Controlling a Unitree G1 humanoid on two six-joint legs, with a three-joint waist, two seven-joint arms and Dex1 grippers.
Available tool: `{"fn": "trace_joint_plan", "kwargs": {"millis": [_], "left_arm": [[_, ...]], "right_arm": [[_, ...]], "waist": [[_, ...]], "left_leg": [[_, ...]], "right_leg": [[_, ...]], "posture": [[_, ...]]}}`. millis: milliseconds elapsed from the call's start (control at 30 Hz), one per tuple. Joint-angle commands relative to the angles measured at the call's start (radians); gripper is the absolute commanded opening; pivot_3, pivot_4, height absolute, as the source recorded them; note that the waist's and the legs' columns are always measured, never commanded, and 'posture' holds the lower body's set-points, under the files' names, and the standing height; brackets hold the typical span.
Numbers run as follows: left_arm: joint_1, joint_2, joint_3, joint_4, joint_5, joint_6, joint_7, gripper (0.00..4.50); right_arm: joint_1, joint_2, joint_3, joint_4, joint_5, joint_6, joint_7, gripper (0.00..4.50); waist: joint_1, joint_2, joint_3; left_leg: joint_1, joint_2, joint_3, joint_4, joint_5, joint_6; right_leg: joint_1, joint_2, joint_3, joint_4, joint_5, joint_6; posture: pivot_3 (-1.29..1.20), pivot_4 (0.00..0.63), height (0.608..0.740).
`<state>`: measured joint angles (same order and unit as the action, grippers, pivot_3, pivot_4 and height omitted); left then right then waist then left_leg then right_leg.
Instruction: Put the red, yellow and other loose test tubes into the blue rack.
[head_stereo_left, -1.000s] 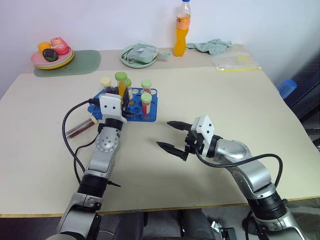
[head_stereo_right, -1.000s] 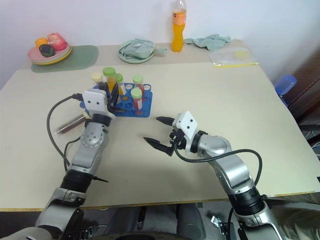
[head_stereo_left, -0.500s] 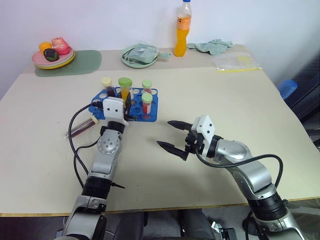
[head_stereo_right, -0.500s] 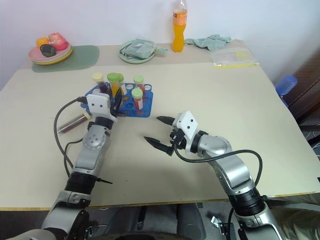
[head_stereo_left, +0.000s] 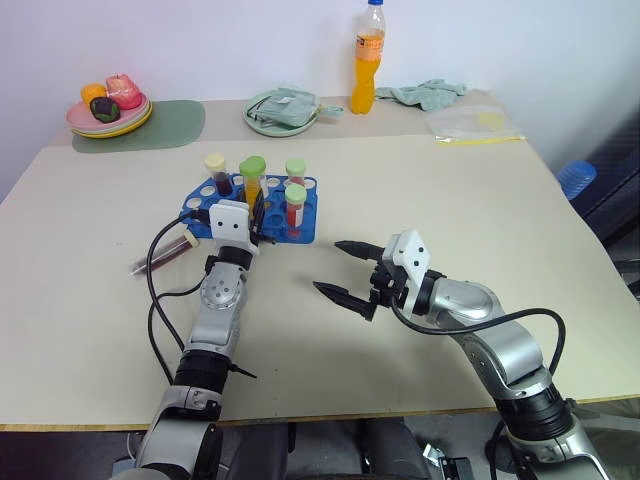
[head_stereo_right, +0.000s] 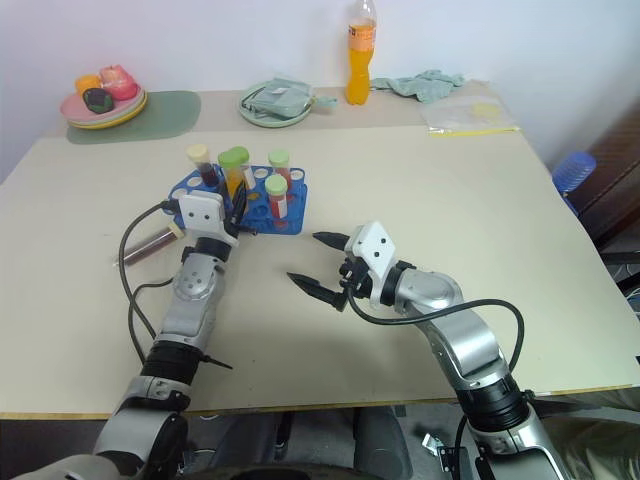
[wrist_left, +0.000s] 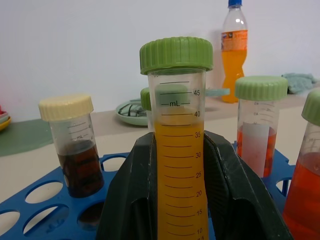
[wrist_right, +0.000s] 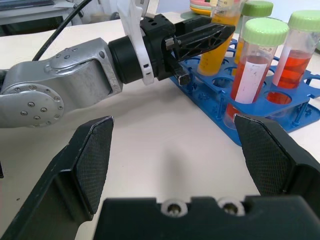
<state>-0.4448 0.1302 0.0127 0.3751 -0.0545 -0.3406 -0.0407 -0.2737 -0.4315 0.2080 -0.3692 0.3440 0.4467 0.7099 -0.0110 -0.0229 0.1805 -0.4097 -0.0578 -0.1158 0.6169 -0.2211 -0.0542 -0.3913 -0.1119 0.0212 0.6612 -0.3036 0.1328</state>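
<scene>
Since a second ago the yellow tube (head_stereo_left: 250, 181) has come lower, and its bottom is now down among the holes of the blue rack (head_stereo_left: 301, 229), while the right gripper (head_stereo_left: 343, 269) has not moved. From largest to smallest: the table (head_stereo_left: 450, 190) takes up most of the head view, and the blue rack sits in its upper left part. The left gripper (wrist_left: 181, 196) is closed tight on the yellow tube, one black finger on each side of it. That tube stands straight up, long way up and down, green cap on top above the fingers. Beside it in the rack stand a dark tube with a cream cap (wrist_left: 76, 145) and two red-orange tubes with green caps (wrist_left: 257, 122), all upright too. One more dark tube (head_stereo_left: 165, 254) lies flat on the table to the left of the rack, pointing up and to the right. The right gripper hangs wide open near the middle of the table, holding nothing.
</scene>
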Motion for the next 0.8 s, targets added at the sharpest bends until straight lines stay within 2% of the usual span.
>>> {"fn": "trace_joint_plan", "kwargs": {"millis": [33, 133, 233, 267, 400, 533, 633, 733, 800], "left_arm": [[-0.030, -0.008, 0.024, 0.017, -0.010, -0.039, -0.010, 1.19], [-0.027, -0.009, 0.034, 0.013, -0.016, -0.048, -0.022, 2.56], [0.004, -0.008, 0.038, -0.046, -0.031, -0.035, -0.043, 4.15], [0.016, -0.007, 0.040, -0.069, -0.038, -0.028, -0.050, 4.46], [0.077, 0.009, 0.076, -0.238, -0.082, 0.038, -0.051, 4.46], [0.107, 0.075, 0.152, -0.468, -0.175, 0.187, -0.062, 4.46], [0.094, 0.178, 0.240, -0.583, -0.288, 0.338, -0.095, 4.46], [0.078, 0.303, 0.294, -0.614, -0.391, 0.499, -0.173, 4.46], [0.050, 0.448, 0.313, -0.592, -0.482, 0.743, -0.239, 4.46]], "right_arm": [[-0.011, 0.009, -0.010, -0.030, 0.001, -0.015, -0.005, 4.24], [-0.010, 0.011, -0.011, -0.032, 0.000, -0.014, -0.007, 4.24], [-0.007, 0.012, -0.011, -0.036, 0.001, -0.013, -0.010, 4.24], [-0.006, 0.013, -0.012, -0.037, 0.002, -0.012, -0.011, 4.24], [0.001, 0.012, -0.015, -0.045, 0.005, -0.012, -0.015, 4.24], [0.008, 0.006, -0.025, -0.050, 0.012, -0.012, -0.014, 4.24], [0.007, 0.002, -0.028, -0.046, 0.014, -0.014, -0.008, 4.24], [0.001, 0.003, -0.027, -0.036, 0.013, -0.019, 0.002, 4.24], [-0.012, 0.005, -0.024, -0.020, 0.011, -0.026, 0.011, 4.24]], "waist": [[0.000, 0.000, 0.000], [-0.001, 0.000, 0.000], [-0.004, 0.000, 0.000], [-0.005, 0.000, 0.000], [-0.004, 0.000, 0.000], [-0.004, 0.000, 0.000], [-0.004, 0.000, 0.000], [-0.005, 0.000, 0.000], [-0.005, 0.000, 0.000]], "left_leg": [[0.000, 0.000, 0.000, 0.000, 0.000, 0.000], [0.000, 0.000, 0.000, 0.000, 0.000, 0.000], [0.000, 0.000, 0.000, 0.000, 0.000, 0.000], [0.000, 0.000, 0.000, 0.000, 0.000, 0.000], [0.000, 0.000, 0.000, 0.000, 0.000, 0.000], [0.000, 0.001, 0.000, 0.000, 0.000, 0.000], [0.000, 0.001, 0.000, 0.000, 0.000, 0.000], [0.000, 0.001, 0.000, 0.000, 0.000, 0.000], [0.000, 0.001, 0.000, 0.000, 0.000, 0.000]], "right_leg": [[0.000, 0.000, 0.000, 0.000, 0.000, 0.000], [0.000, 0.000, 0.000, 0.000, 0.000, 0.000], [0.000, 0.000, 0.000, 0.000, 0.000, 0.000], [-0.001, 0.000, 0.000, 0.001, 0.000, 0.000], [-0.001, 0.000, 0.000, 0.001, 0.000, 0.000], [-0.001, 0.000, 0.000, 0.001, 0.000, 0.000], [-0.001, 0.000, 0.000, 0.001, 0.000, 0.000], [-0.001, 0.001, 0.000, 0.002, 0.000, 0.000], [-0.001, 0.001, 0.000, 0.002, 0.000, 0.000]], "posture": [[0.00, 0.150, 0.740], [0.00, 0.150, 0.740], [0.00, 0.150, 0.740], [0.00, 0.150, 0.740], [0.00, 0.150, 0.740], [0.00, 0.150, 0.740], [0.00, 0.150, 0.740], [0.00, 0.150, 0.740], [0.00, 0.150, 0.740]]}}
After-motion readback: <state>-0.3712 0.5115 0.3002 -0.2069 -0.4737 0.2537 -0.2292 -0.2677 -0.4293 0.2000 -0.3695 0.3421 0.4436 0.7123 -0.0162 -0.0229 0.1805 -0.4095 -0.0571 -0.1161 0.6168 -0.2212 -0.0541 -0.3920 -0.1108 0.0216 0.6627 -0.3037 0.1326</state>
